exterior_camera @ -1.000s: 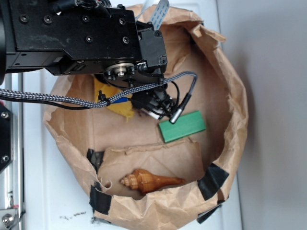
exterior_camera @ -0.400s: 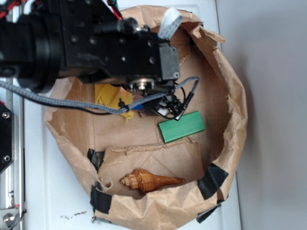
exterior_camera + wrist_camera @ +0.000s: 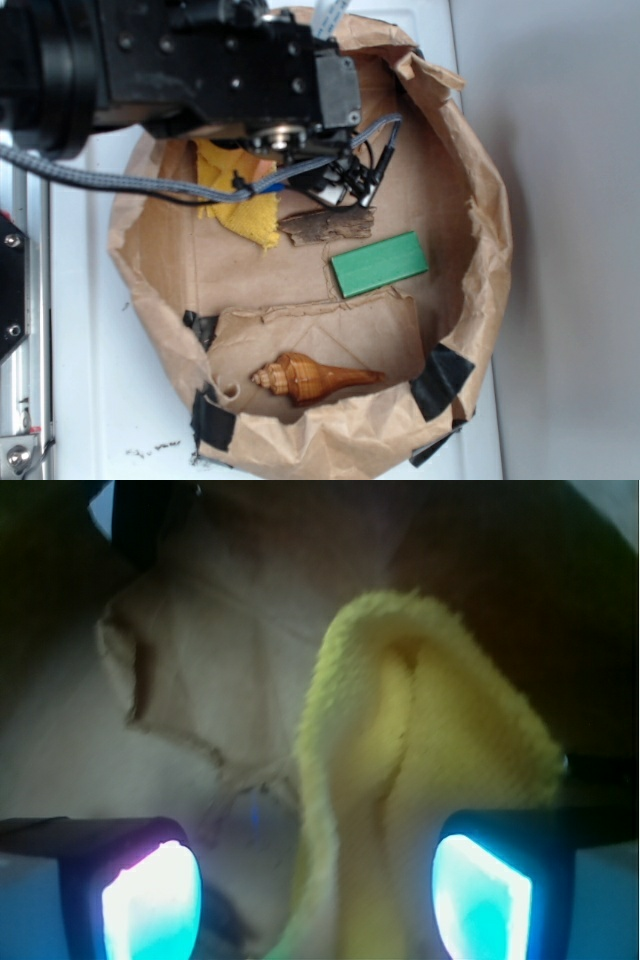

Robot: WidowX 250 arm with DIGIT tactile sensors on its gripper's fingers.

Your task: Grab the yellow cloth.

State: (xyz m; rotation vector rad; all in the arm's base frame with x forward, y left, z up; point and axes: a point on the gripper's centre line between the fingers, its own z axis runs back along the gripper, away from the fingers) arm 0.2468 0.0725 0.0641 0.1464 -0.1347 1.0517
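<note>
End effector (image 3: 315, 890) over the yellow cloth (image 3: 240, 200)

Its fingers (image 3: 150, 895) stand apart with a raised cloth fold between them, not clamped; the green block (image 3: 380, 264) lies right.

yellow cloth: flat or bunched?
Bunched. The wrist view shows the yellow cloth rising in a folded ridge between the open pincer's fingers; the exterior view shows it rumpled, partly under the arm.

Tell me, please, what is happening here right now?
A WidowX arm reaches into a brown paper bag for the yellow cloth. In the wrist view the gripper is open, with a raised fold of cloth between its fingers, not yet clamped. A green block, bark piece and seashell lie untouched.
</note>
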